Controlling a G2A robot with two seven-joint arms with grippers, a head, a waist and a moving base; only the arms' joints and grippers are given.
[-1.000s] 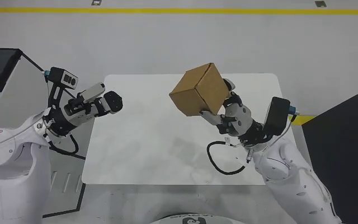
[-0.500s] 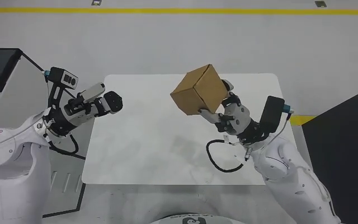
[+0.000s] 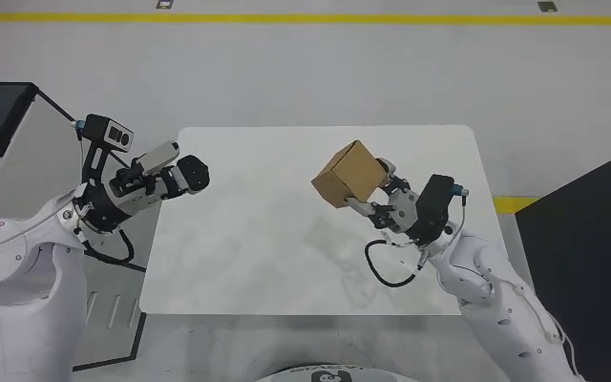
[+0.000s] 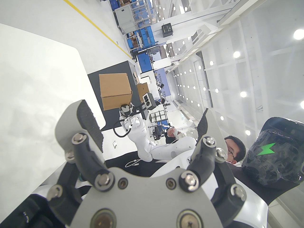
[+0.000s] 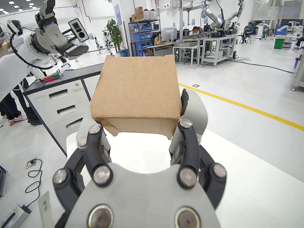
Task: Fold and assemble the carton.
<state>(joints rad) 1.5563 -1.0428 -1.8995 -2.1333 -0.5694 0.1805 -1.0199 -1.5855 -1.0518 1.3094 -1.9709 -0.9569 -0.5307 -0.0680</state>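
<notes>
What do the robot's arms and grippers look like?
Both arms are white with black wrists. The left gripper and right gripper each have a grey screwed plate, black links and two white fingers with black ribbed pads. A black cable loops by the right wrist.

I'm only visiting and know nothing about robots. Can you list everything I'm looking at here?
carton: one, brown, held over the right part of the table.
table: one, white, in front of the robot.
floor line: one, yellow, beyond the table's far edge.
cabinet: one, grey drawers under a black top, off the table near the left arm.
right gripper: one, silver and black, shut on the carton.
left gripper: one, silver and black, open and empty, at the table's left edge.
</notes>
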